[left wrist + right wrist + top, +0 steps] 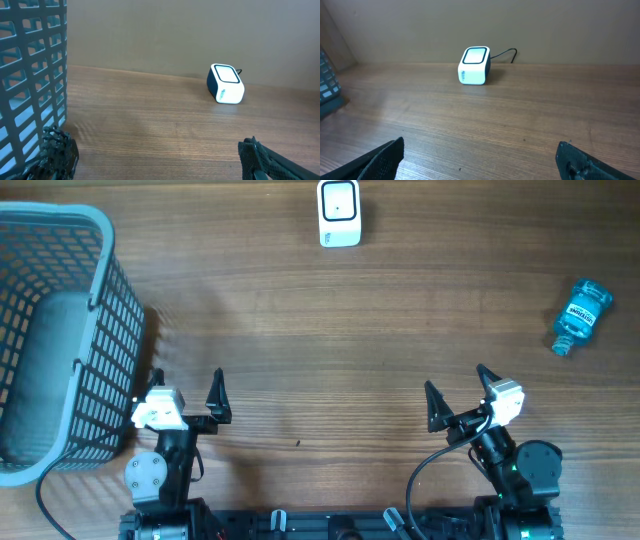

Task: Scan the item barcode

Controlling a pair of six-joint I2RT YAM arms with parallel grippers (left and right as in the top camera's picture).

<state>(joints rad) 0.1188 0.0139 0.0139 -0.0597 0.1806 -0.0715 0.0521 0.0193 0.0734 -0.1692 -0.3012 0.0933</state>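
Bottle (580,315) lies on its side at table's (300,330) right edge, well apart from both arms. R gripper (456,380): jaws wide, empty. L gripper (187,382): wide, empty, just beside grey basket (103,240). White scanner (339,212) at far edge, mid-table.

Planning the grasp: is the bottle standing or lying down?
Lying down: from overhead the bottle shows its whole length, side up.
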